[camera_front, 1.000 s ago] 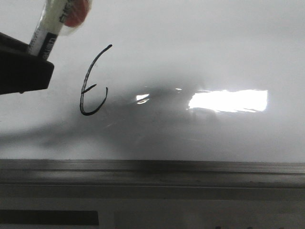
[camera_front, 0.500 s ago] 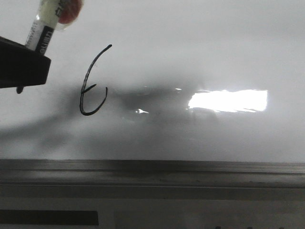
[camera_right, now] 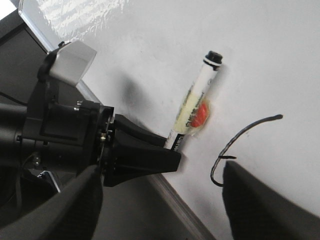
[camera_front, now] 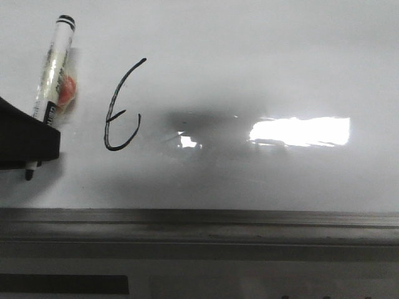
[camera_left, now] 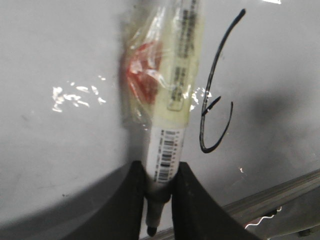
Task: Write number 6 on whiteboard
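Near the whiteboard's (camera_front: pixel 249 62) left edge, the left gripper (camera_front: pixel 31 140) is clamped on a marker (camera_front: pixel 53 68), its tip pointing toward the grey rail (camera_front: pixel 199 224). Just right of it stands the number 6 (camera_front: pixel 121 109), drawn but with its loop apparently not quite closed. Writing seems finished, so next probably calls for setting the marker down clear of the ink; the right gripper's (camera_right: pixel 160 200) fingers (camera_right: pixel 265 205) stand apart, holding nothing.

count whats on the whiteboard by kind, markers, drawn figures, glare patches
Markers: 1, the marker held in the left end effector
Drawn figures: 1, the number 6
Large glare patches: 1, the bright rectangular glare
Total on the whiteboard: 3
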You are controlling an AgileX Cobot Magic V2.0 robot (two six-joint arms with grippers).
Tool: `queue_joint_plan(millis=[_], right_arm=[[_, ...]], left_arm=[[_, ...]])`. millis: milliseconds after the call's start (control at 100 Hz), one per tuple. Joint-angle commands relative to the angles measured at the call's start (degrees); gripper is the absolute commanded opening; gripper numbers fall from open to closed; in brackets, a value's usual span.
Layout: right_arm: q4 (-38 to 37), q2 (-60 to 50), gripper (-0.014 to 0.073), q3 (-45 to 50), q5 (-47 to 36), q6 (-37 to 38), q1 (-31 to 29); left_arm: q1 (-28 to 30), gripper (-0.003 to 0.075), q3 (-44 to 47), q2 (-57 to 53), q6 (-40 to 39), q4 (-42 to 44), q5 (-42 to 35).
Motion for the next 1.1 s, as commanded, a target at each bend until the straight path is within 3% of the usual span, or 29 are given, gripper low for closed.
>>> queue_joint_plan(millis=[0, 80, 130, 300, 420, 740, 830, 1000, 1090], right_arm=[[0.0, -1.3, 0.0456, -1.9, -3.6, -0.7, -0.2], [0.0, -1.3, 0.0456, -1.9, -3.0, -0.7, -0.2], [0.0, -1.3, 0.0456, -1.9, -2.8, -0.7, -0.2], [0.0, -1.3, 0.0456, -1.9, -2.7, -0.7, -0.2], [0.0, -1.3, 0.0456, -1.9, -2.7, -0.7, -0.2], [-0.1, -2.0, 0.0449, -1.9, -1.8, -0.7, -0.3], [-1.0, -3.3, 0.0335, -1.9, -1.5, -0.7, -0.3], [-4.4, -7.0, -0.0075, -1.7, -1.0, -0.7, -0.3], [-6.5, -9.8, -0.0066, -0.5, -1.6, -0.7, -0.3]], left_arm=[[0.2, -0.002, -1.6, 0.0, -0.4, -0.8, -4.6], [0.2, -0.001, -1.6, 0.0, -0.4, -0.7, -5.1], [0.2, 0.0033, -1.6, 0.0, -0.4, -0.6, -5.1], [0.2, 0.0351, -1.6, 0.0, -0.4, -0.6, -5.3], [0.2, 0.0445, -1.6, 0.0, -0.4, -0.6, -5.4], [0.2, 0.0452, -1.6, -1.3, 0.2, 1.8, -5.4], [0.2, 0.0452, -1.6, -3.8, 0.2, 2.9, -5.4], [0.2, 0.0423, -1.6, -10.4, 0.2, 7.3, -3.5], [0.2, 0.0279, -1.6, -14.5, 0.2, 8.1, -1.9]])
